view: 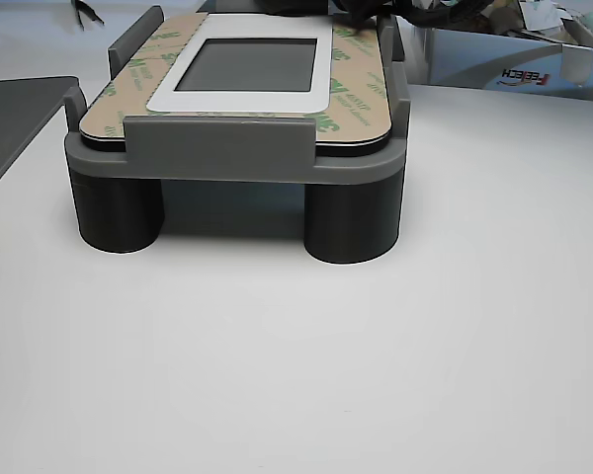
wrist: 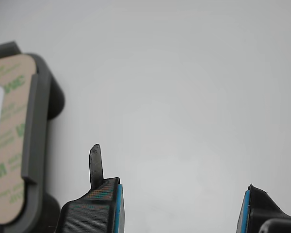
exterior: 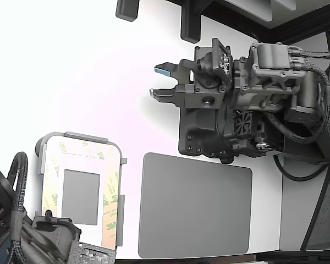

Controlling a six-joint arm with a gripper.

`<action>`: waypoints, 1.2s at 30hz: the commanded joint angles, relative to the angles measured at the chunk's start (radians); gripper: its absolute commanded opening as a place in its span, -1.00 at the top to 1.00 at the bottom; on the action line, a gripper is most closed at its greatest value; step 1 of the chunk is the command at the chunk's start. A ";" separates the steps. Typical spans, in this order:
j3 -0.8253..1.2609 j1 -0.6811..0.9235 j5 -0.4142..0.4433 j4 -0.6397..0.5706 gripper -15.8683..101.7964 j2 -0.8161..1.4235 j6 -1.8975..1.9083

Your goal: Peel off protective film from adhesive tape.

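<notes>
The protective film [exterior: 111,192] is a cream liner with pale green 3M logos. It frames a white plate [exterior: 77,163] with a grey square centre, held in a grey fixture [exterior: 85,137] at the lower part of the exterior view's left. The adhesive tape is hidden under the film. The film [view: 351,89] lies flat on the raised fixture [view: 217,148] in the other view. My gripper [exterior: 157,81] is open and empty, well above the white table and up and to the exterior view's right of the fixture. In the wrist view my gripper [wrist: 182,213] has a thin blade [wrist: 95,165] on one finger; the film [wrist: 9,141] is off to the side.
A large dark grey rounded mat [exterior: 195,206] lies on the table beside the fixture, also seen in the other view [view: 10,118]. A second arm [exterior: 22,242] with cables sits at the fixture's near end. A box [view: 514,64] stands behind the fixture.
</notes>
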 commanded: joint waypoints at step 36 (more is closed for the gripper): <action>-0.095 0.380 0.069 -0.643 0.93 -0.604 -1.549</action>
